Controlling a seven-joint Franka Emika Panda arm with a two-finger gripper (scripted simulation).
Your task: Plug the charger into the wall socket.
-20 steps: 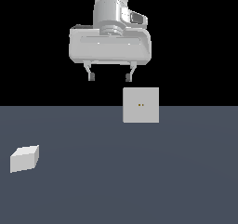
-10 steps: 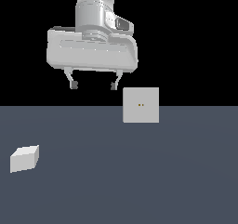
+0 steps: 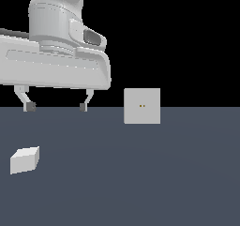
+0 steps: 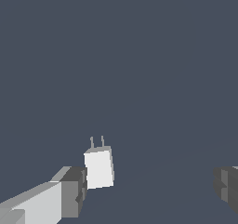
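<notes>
The charger (image 3: 25,159) is a small white-grey block lying on the dark floor at the exterior view's left. In the wrist view the charger (image 4: 99,168) shows two thin prongs at one end. The wall socket (image 3: 142,106) is an upright light-grey square plate with two yellowish dots, at the exterior view's centre right. My gripper (image 3: 56,107) is open and empty. It hangs above the floor, above and to the right of the charger and left of the socket. One of its fingers (image 4: 69,190) shows beside the charger in the wrist view.
A flat dark grey-blue floor (image 3: 164,183) spans the lower half of the exterior view, with black background above it. No other objects show.
My gripper has moved toward the exterior view's left and down, and looms larger. The charger and the socket have not moved.
</notes>
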